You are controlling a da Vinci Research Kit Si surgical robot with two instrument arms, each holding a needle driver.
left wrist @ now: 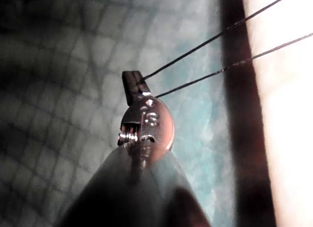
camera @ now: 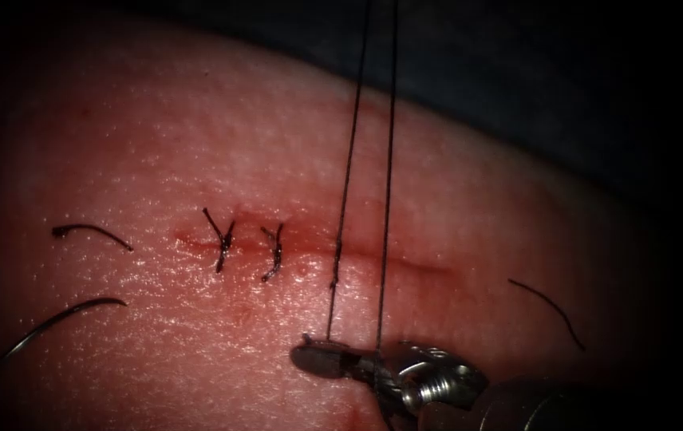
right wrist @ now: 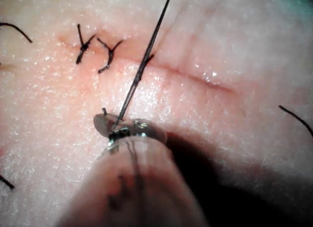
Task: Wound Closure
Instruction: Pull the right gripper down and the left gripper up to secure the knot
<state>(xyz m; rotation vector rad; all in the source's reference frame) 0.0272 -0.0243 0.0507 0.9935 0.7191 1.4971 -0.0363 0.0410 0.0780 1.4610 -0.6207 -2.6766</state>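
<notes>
Largest first: tissue (camera: pixel 158 144), pale pink and glistening, with the cut (camera: pixel 405 259) lying across it from 9 to 3 o'clock in the endoscope view. At 5 o'clock, the right tool (camera: pixel 309 357), low over the tissue just below the cut, jaws pressed together on the thread (camera: pixel 349 160). Two taut strands climbing from those jaws toward 12 o'clock, crossing the cut near its middle. In the left wrist view, the left tool (left wrist: pixel 129 82), jaws clamped shut on the same thread, both strands stretching away from it. On the 9 o'clock part of the cut, two tied stitches (camera: pixel 222 239) side by side. At 8 o'clock, a dark curved piece (camera: pixel 62 318) flat on the tissue; needle or thread, cannot tell. Loose cut ends of thread (camera: pixel 90 230) at 9 and 3 o'clock.
</notes>
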